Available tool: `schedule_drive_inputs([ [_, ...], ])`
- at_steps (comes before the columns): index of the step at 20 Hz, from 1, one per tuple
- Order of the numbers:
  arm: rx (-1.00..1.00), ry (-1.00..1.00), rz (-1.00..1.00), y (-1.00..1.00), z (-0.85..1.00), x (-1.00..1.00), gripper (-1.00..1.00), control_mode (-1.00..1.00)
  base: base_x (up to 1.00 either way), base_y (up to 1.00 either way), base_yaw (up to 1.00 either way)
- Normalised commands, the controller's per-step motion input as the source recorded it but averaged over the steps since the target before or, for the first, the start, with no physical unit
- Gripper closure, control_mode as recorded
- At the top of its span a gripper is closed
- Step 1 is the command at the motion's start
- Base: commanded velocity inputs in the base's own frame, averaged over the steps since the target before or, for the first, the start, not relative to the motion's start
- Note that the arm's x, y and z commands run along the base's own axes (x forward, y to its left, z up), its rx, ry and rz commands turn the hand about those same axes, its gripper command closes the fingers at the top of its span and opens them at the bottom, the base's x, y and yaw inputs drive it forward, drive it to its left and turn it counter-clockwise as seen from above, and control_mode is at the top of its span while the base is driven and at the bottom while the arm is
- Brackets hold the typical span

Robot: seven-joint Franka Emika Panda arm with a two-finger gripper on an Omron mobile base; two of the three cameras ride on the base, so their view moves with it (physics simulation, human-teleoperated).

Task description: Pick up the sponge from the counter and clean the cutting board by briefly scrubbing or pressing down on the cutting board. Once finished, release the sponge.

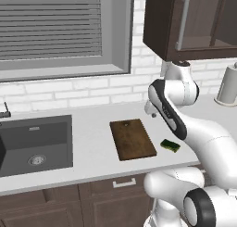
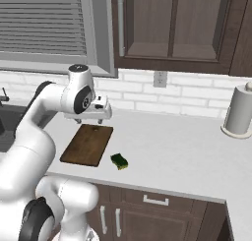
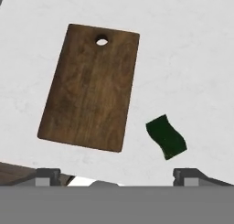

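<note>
The dark brown cutting board (image 1: 133,139) (image 2: 87,145) (image 3: 90,88) lies flat on the light counter (image 1: 92,129), its small hole at the far short end. Just to its right, near the counter's front edge, lies the small dark green sponge (image 1: 170,145) (image 2: 119,161) (image 3: 166,136), apart from the board. My gripper (image 2: 89,121) (image 3: 116,176) hangs open above the board's near right end and points down, well clear of both. Its two fingertips (image 3: 48,174) stand wide apart with nothing between them.
A dark grey sink (image 1: 34,145) with a faucet (image 1: 5,111) is set into the counter to the left. A paper towel roll (image 2: 239,112) stands at the back right. Dark wall cabinets (image 2: 172,23) hang over the counter, and a socket (image 2: 159,79) sits in the brick wall.
</note>
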Motion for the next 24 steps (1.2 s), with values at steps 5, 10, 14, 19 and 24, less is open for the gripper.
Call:
schedule_drive_inputs([
  [5, 0.0, 0.0, 0.21, -0.55, -0.43, -0.15, -1.0, -1.0, 0.0, 0.0, 0.0],
  [10, 0.0, 0.05, 0.23, -0.46, -0.49, -0.01, -1.0, -1.0, 0.0, 0.0, 0.0],
  [14, 0.0, 0.07, 0.18, -0.4, -0.58, 0.0, -1.0, -1.0, 0.0, 0.0, 0.0],
  [19, -0.05, 0.06, 0.09, -0.23, -0.59, 0.17, -1.0, -1.0, 0.0, 0.0, 0.0],
  [24, -0.08, 0.03, 0.01, -0.04, -0.39, 0.37, -1.0, -1.0, 0.0, 0.0, 0.0],
])
